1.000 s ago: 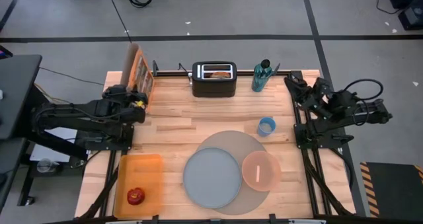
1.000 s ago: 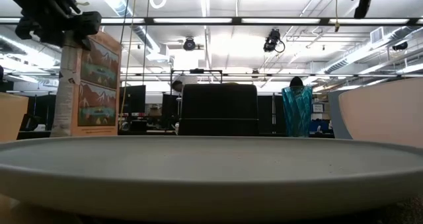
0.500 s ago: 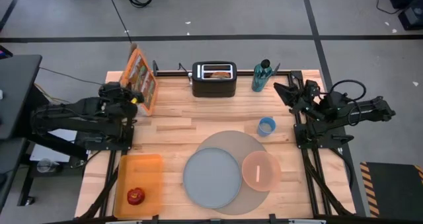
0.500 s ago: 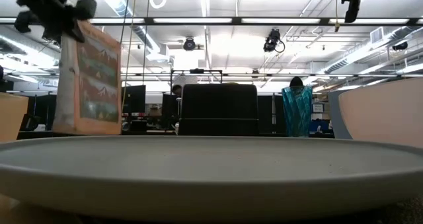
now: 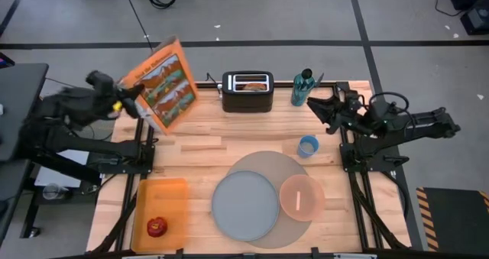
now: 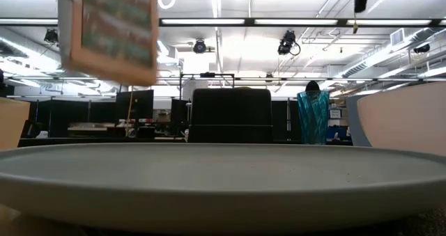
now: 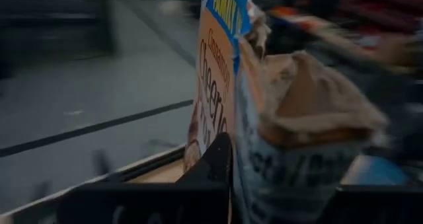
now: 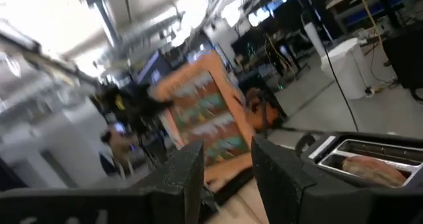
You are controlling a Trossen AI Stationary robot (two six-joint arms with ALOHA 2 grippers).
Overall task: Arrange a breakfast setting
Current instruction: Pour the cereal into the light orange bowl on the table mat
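Note:
My left gripper (image 5: 126, 98) is shut on an orange cereal box (image 5: 162, 83), which is held high over the table's far left corner. The box also shows up high in the low view (image 6: 108, 27). My right gripper (image 5: 315, 110) hovers open, just beyond the small blue cup (image 5: 308, 146). At the near middle a grey-blue plate (image 5: 244, 205) and a pink bowl (image 5: 301, 195) sit on the round grey mat (image 5: 263, 163). The bowl is empty. The bagel (image 5: 252, 84) sticks out of the black toaster (image 5: 247, 91). My left gripper holds the cereal box at its open top end, where the brown inner bag (image 7: 317, 112) shows. One dark finger (image 7: 215, 161) lies on the printed outer face (image 7: 218, 85); the box hides the other finger. The box hangs clear of the table, tilted, its printed face turned upward.
A red apple (image 5: 157, 227) lies in an orange tray (image 5: 172, 194) at the near left. A teal bottle (image 5: 303, 87) stands at the far edge, right of the toaster. Both arm bases stand at the table's left and right edges.
My left gripper has shut on the cereal box's top and lifted it off the table, drawing it up and toward the left edge; the box has tipped from upright to face-up. My right gripper has moved toward the table's left, out beyond the cup.

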